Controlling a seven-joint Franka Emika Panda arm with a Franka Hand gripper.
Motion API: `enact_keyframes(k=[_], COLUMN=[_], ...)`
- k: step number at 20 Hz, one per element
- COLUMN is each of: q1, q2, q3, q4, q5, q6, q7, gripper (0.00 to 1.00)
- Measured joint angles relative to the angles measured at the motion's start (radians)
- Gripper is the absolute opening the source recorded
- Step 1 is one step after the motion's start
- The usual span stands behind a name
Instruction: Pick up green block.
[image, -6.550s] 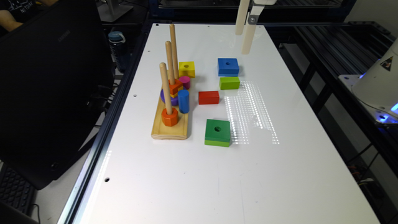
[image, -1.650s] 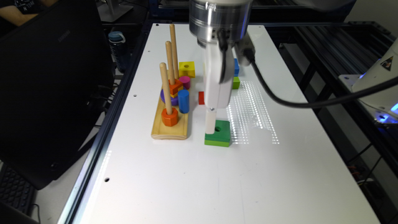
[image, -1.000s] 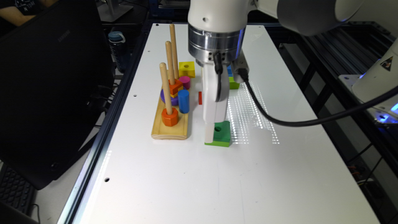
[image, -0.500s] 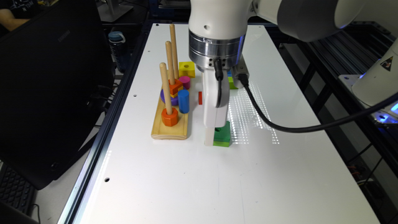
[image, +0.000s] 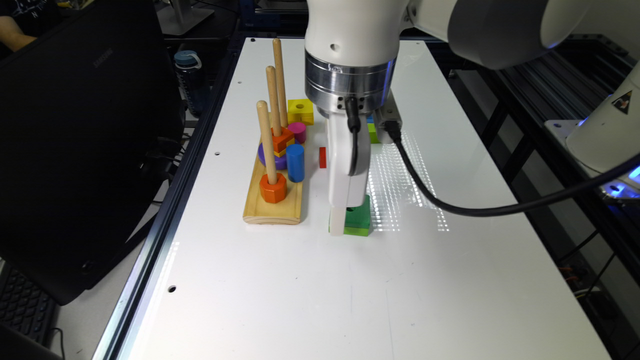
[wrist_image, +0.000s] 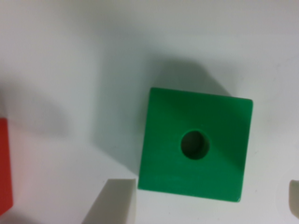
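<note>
Green block (image: 358, 220) is lying flat on the white table (image: 310, 295), nearest the camera of the loose pieces, just beside the wooden peg base (image: 274, 202) on the exterior view's right. In the exterior view the gripper (image: 345, 222) is covering the block's near-left part, so only its right portion and lime side are showing; the centre hole is partly hidden there. In the wrist view the green block (wrist_image: 195, 149) is showing its full dark top and round hole, with one cream fingertip (wrist_image: 112, 203) just off one edge and a sliver of the other fingertip (wrist_image: 294, 196) cut off at the frame border past the opposite edge; the fingers are standing spread, straddling the block without clamping it. Whether either pad is touching a side is hard to tell. The peg base is carrying three upright pegs (image: 272, 110); an orange hexagonal piece (image: 273, 189) is sitting threaded on the nearest peg, with a purple ring (image: 270, 157) and a red-and-yellow stack (image: 283, 141) farther along. A blue cylinder (image: 295, 162) is standing at the base's edge. A red block (image: 322, 157) is mostly hidden behind the gripper; it is also entering the wrist view as a cropped edge (wrist_image: 4, 163). Farther back, a yellow block (image: 300, 110) is resting on the table. The arm (image: 350, 60) is pointing straight down over the green block.
</note>
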Motion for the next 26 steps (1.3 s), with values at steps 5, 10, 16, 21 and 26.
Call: enact_keyframes(k=[5, 10, 16, 21, 26], q1=[0.000, 0.001, 0.000, 0.000, 0.001], q2=[0.033, 0.044, 0.044, 0.044, 0.044], q3=[-0.009, -0.010, -0.009, -0.008, -0.005], q4=[0.000, 0.001, 0.001, -0.001, -0.004], q5=[-0.0260, -0.0418, -0.0480, -0.0553, -0.0578], q6=[0.018, 0.029, 0.030, 0.029, 0.029], q7=[0.011, 0.025, 0.034, 0.037, 0.047], gripper=[1.00, 1.00, 1.00, 1.00, 1.00])
